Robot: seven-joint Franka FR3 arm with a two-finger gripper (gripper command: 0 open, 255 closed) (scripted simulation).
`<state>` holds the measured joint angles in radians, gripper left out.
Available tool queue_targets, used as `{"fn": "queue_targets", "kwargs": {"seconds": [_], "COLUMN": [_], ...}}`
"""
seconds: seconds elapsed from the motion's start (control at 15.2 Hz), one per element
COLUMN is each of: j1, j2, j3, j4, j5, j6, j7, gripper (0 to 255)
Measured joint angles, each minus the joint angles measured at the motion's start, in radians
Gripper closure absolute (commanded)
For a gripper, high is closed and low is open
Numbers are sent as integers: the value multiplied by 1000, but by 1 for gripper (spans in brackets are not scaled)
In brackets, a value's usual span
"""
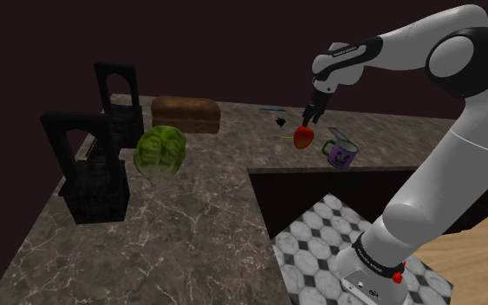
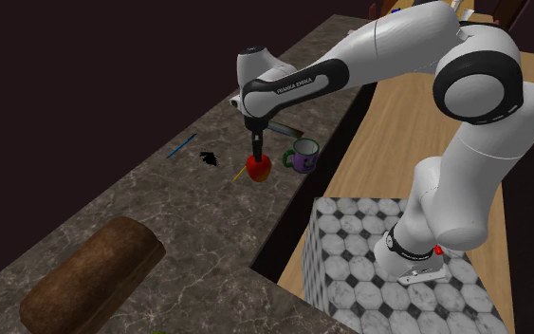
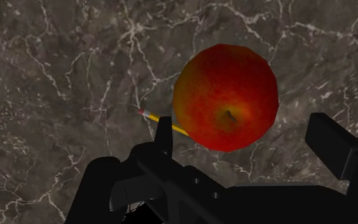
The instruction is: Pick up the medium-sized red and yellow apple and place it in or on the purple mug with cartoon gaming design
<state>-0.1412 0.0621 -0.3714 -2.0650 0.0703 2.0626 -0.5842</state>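
There is one apple, red with some yellow. It is round, and its stem dip points up at the gripper. The gripper's two black fingers are spread wide just above the apple and do not squeeze it. The apple is just beside the one purple mug, on the handle side. The mug stands up straight with its mouth up, and the apple is outside it. One yellow pencil pokes out from under the apple. Farther from the mug are one blue pen, one brown bread loaf, one green cabbage and two black racks.
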Motion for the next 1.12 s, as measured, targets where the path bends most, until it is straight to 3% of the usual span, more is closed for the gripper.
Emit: {"fn": "queue_targets", "kwargs": {"seconds": [0.13, 0.2, 1.12], "j1": [0, 0, 0], "j2": [0, 0, -15], "j3": [0, 0, -1], "j4": [0, 0, 23], "j5": [0, 0, -7], "j6": [1, 1, -37], "j7": [0, 0, 5], "gripper": [0, 255, 255]}}
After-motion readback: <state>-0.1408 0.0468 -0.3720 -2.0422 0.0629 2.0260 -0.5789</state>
